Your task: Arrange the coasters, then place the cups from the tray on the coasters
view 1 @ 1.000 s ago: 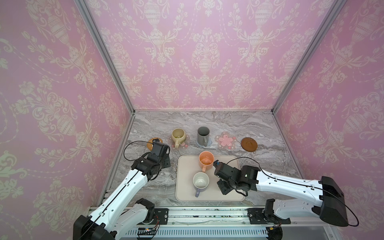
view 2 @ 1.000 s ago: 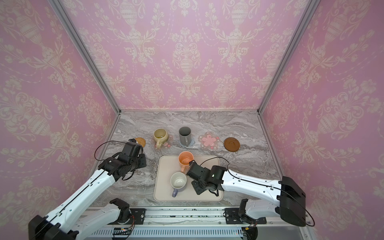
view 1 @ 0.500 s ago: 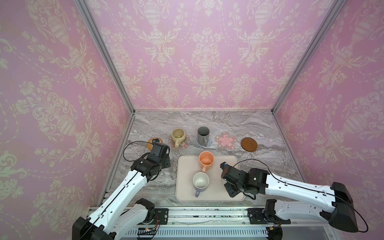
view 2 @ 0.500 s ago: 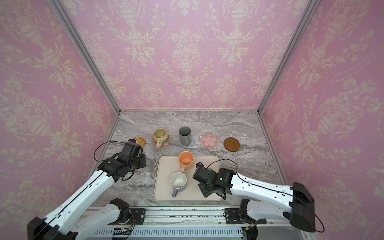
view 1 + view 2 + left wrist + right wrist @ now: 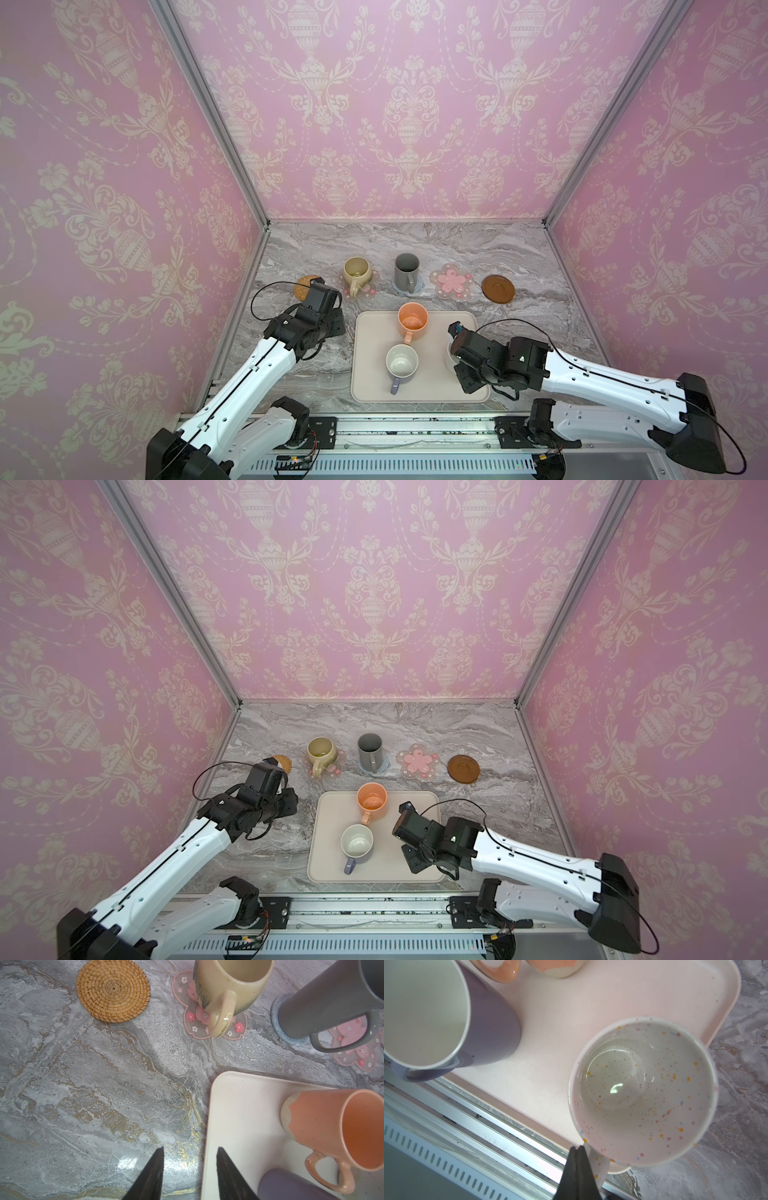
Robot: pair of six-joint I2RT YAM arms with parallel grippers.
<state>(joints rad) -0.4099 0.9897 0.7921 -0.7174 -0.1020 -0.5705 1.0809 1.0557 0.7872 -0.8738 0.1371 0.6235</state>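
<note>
In both top views the tray (image 5: 374, 386) (image 5: 328, 866) lies near the front of the marble table (image 5: 519, 249). It carries three upright mugs. The peach mug (image 5: 412, 322) stands at the far edge and the lavender mug (image 5: 401, 360) just nearer. The speckled mug (image 5: 448, 359) is mostly hidden under the right gripper (image 5: 471, 382).

A row runs beyond the tray. The rattan coaster (image 5: 302, 286) is partly covered by the left gripper (image 5: 337, 328). Next come the beige-yellow mug (image 5: 356, 269) on a flower coaster (image 5: 370, 291) and the dark grey mug (image 5: 406, 272) on the blue-grey coaster (image 5: 421, 284). The free flower coaster (image 5: 451, 282) and the wooden disc (image 5: 498, 287) end the row.

The left wrist view shows the left gripper (image 5: 189, 1148) with its fingers apart and nothing between them. It hangs over the line where the table meets the tray's (image 5: 239, 1115) edge. The peach mug (image 5: 332, 1126) and a sliver of the lavender mug (image 5: 286, 1184) stand on the tray. The rattan coaster (image 5: 113, 990) lies uncovered.

The right wrist view shows the right gripper (image 5: 576, 1147) with its fingers pressed together, just beside the speckled mug's (image 5: 643, 1088) handle and gripping nothing. The mug sits at the tray's (image 5: 560, 1022) corner, its glazed bottom showing. The lavender mug (image 5: 492, 1028) stands near it.
</note>
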